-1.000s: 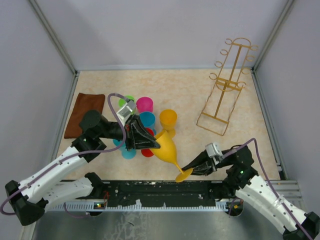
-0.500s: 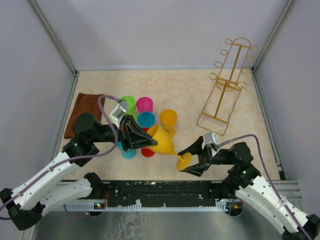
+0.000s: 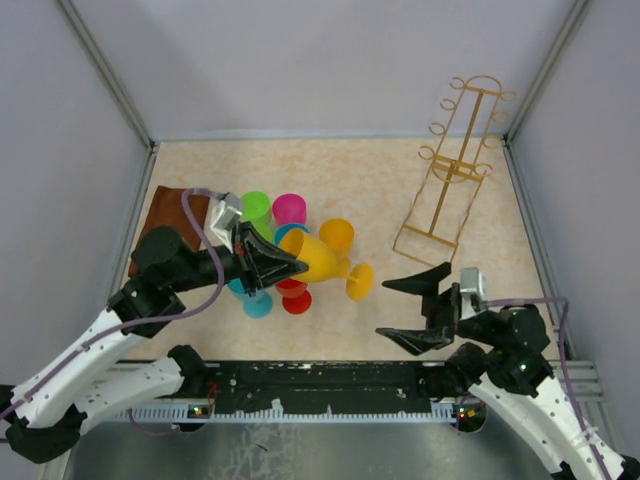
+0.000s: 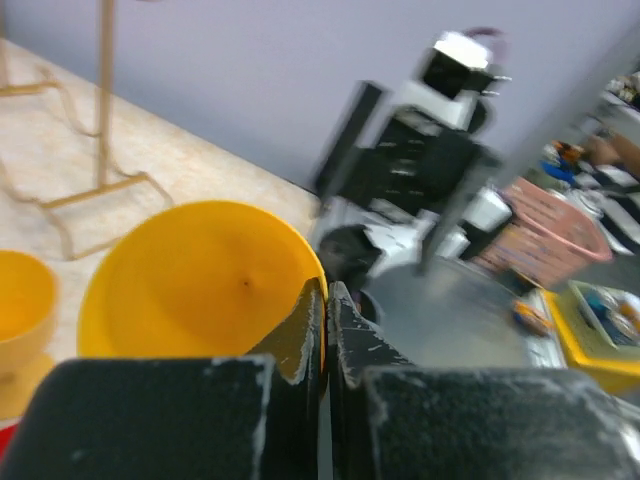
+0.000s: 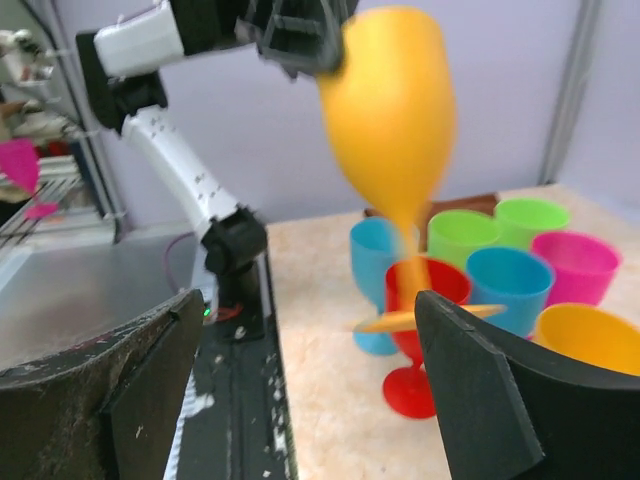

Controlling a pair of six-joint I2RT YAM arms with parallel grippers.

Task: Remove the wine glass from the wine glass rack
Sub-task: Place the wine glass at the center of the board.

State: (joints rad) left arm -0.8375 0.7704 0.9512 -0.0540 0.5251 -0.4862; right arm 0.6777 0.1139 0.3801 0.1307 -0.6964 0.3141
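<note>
A yellow wine glass point(image 3: 320, 263) hangs tilted in the air over a cluster of coloured glasses, foot pointing right. My left gripper point(image 3: 285, 262) is shut on its rim; in the left wrist view the closed jaws pinch the edge of the bowl point(image 4: 195, 275). My right gripper point(image 3: 383, 309) stands open near the front edge, right of the glass's foot and apart from it. The right wrist view shows the glass point(image 5: 392, 110) high between the spread fingers of that gripper point(image 5: 310, 305), nothing held. The golden wire wine glass rack point(image 3: 450, 175) leans at the back right with no glass on it.
On the table under the held glass stand a second yellow glass point(image 3: 337, 237), pink point(image 3: 290, 209), green point(image 3: 255, 206), teal point(image 3: 293, 237), red point(image 3: 295, 297) and light blue point(image 3: 257, 303) ones. A brown cloth point(image 3: 165, 225) lies at the left. Walls enclose three sides.
My right gripper has opened, let go of the glass's foot and drawn back to the right. My left gripper has carried the glass up and back, tipping it more level.
</note>
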